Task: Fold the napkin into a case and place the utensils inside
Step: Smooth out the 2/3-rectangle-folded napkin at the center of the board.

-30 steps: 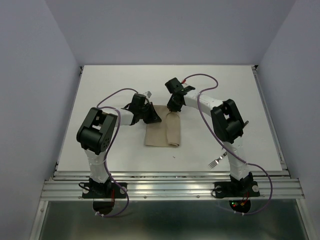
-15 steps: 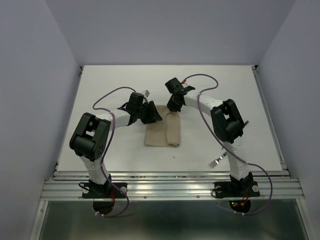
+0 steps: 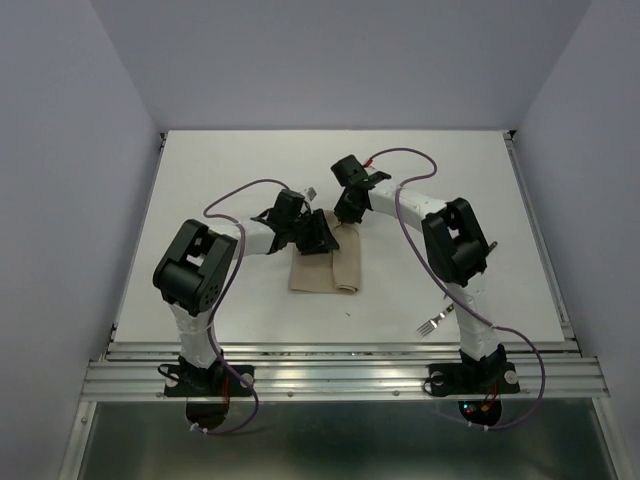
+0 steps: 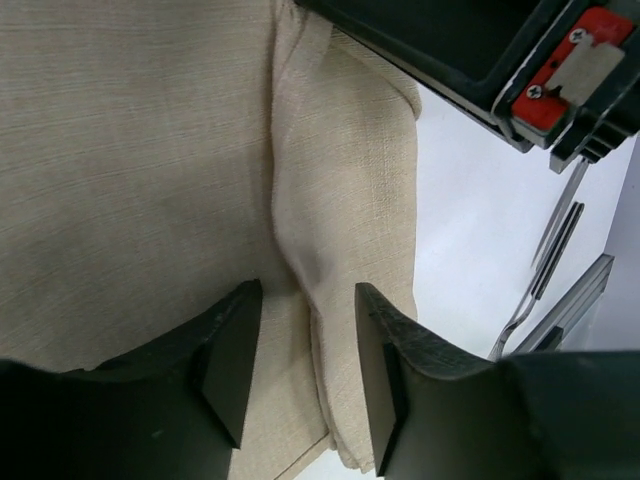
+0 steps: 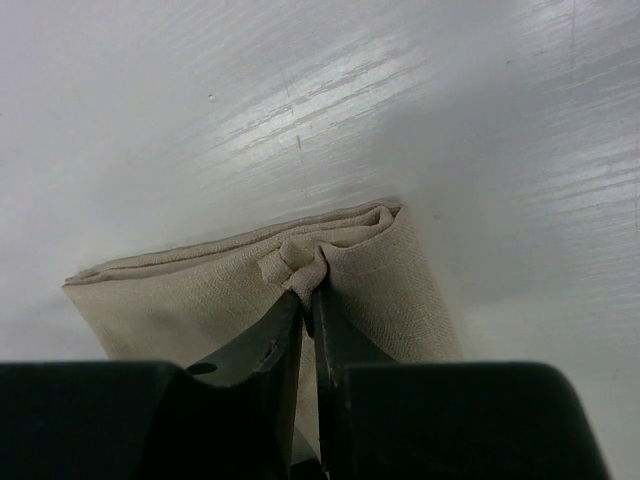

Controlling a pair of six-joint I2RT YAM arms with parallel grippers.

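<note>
The beige napkin (image 3: 318, 270) lies folded mid-table, with a narrower folded flap (image 3: 347, 262) along its right side. My left gripper (image 3: 322, 240) hovers open just above the cloth; in the left wrist view its jaws (image 4: 307, 300) straddle the flap's inner edge (image 4: 290, 230) without clamping it. My right gripper (image 3: 345, 218) is at the napkin's far edge, shut on a small bunched pinch of cloth (image 5: 300, 262). The fork (image 3: 433, 323) lies near the right arm's base, also seen as a fork (image 4: 540, 280) in the left wrist view. A slim silver piece (image 4: 565, 205) lies beside it.
The white table (image 3: 220, 160) is bounded by grey walls on three sides. A metal rail (image 3: 340, 365) runs along the near edge by both arm bases. The right arm's elbow (image 3: 458, 240) stands over the table to the right of the napkin.
My left gripper opened from shut and shifted right, onto the napkin's upper part. The right gripper kept its pinch and stayed put. The napkin has not moved.
</note>
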